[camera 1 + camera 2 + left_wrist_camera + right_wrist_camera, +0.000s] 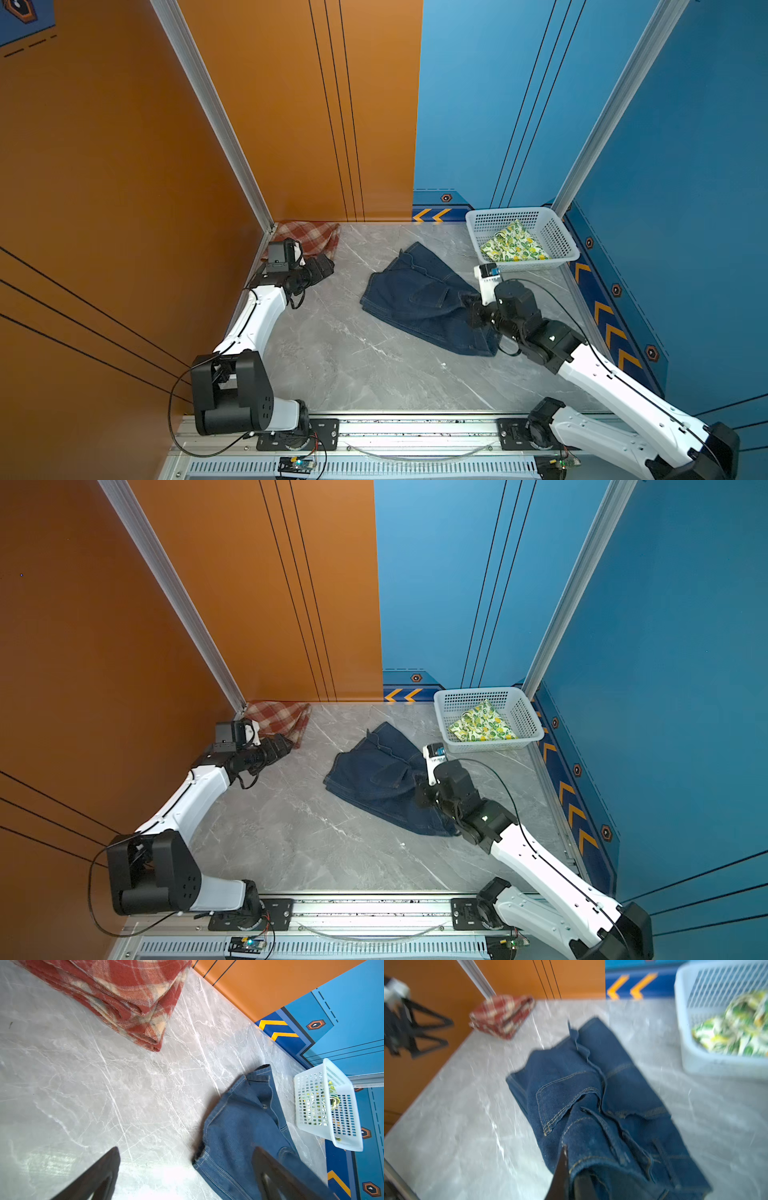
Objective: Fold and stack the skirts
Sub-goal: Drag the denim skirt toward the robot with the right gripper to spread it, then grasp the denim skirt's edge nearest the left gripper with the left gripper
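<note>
right gripper (471, 308) | clamped on denim skirt (415, 291) edge | left gripper (327, 266) agape, well apart

The denim skirt (419, 295) lies near the middle of the table (332, 365). Behind it and far to its left, in the back corner, lies the plaid skirt (311, 237), well apart. Behind it to its right stands the basket (559, 243), near but not touching, with the lemon skirt (513, 245) in it. The left gripper (326, 266) sits left of the denim skirt, just before the plaid one. The right gripper (471, 305) is on the denim skirt's right edge.
</note>
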Tool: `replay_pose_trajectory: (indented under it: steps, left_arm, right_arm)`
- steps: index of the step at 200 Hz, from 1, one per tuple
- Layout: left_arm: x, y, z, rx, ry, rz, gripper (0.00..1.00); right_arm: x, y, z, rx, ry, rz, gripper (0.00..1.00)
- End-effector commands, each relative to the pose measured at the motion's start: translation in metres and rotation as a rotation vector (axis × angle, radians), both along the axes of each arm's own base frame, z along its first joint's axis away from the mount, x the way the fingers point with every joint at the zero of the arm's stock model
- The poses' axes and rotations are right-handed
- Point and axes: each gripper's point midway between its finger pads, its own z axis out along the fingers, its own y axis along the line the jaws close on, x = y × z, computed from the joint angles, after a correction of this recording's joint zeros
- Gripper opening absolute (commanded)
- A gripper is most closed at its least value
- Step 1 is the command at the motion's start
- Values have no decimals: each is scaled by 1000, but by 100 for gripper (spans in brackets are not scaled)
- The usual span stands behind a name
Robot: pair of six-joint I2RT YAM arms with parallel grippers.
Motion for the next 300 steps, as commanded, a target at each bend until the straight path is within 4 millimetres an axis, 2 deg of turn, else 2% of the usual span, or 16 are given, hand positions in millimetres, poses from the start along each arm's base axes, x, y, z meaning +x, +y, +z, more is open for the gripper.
replay_pose_trajectory:
  steps: [1, 29, 34, 37, 52, 71, 99, 113, 119, 154, 172, 178, 229, 276, 290, 300]
  left_arm:
    - [-16, -11, 1, 50, 59, 8, 100]
    - [-33, -39, -16, 31, 126, -39, 99]
    - [-34, -44, -16, 25, 127, -47, 99]
    - [-41, -46, -27, 27, 156, -54, 99]
    - [-51, -62, -40, 37, 190, -97, 99]
    - [-55, -84, -55, 64, 218, -159, 98]
    - [-50, -110, -85, 90, 283, -228, 91]
    - [-43, -112, -98, 131, 290, -225, 87]
    - [-41, -111, -104, 146, 298, -220, 82]
    - [-32, -117, -127, 159, 321, -203, 76]
    - [-29, -120, -133, 164, 320, -199, 75]
    - [-19, -123, -125, 158, 295, -196, 75]
    - [-5, -129, -122, 132, 264, -175, 71]
    - [-1, -136, -131, 106, 280, -177, 57]
    - [1, -138, -131, 100, 272, -173, 49]
    - [4, -140, -128, 93, 265, -172, 39]
  right_arm:
    - [-6, -14, 12, 92, -79, -91, 4]
    - [-28, -24, -19, 53, -26, -98, 7]
    - [-30, -26, -24, 49, -17, -107, 8]
    - [-30, -28, -27, 45, -9, -113, 8]
    - [-34, -31, -42, 27, 27, -129, 9]
    - [-34, -37, -60, -6, 67, -168, 9]
    - [-30, -35, -65, -13, 77, -180, 8]
    - [-28, -34, -64, -4, 73, -182, 9]
    - [-27, -33, -65, -1, 74, -182, 8]
    - [-22, -28, -65, 1, 90, -169, 8]
    - [-21, -26, -65, 1, 96, -163, 7]
    - [-20, -26, -65, 2, 97, -163, 7]
    - [-19, -24, -69, -1, 107, -159, 6]
    - [-17, -18, -73, 9, 120, -149, 5]
    - [-16, -19, -72, 9, 116, -153, 5]
    - [-16, -20, -71, 5, 113, -153, 4]
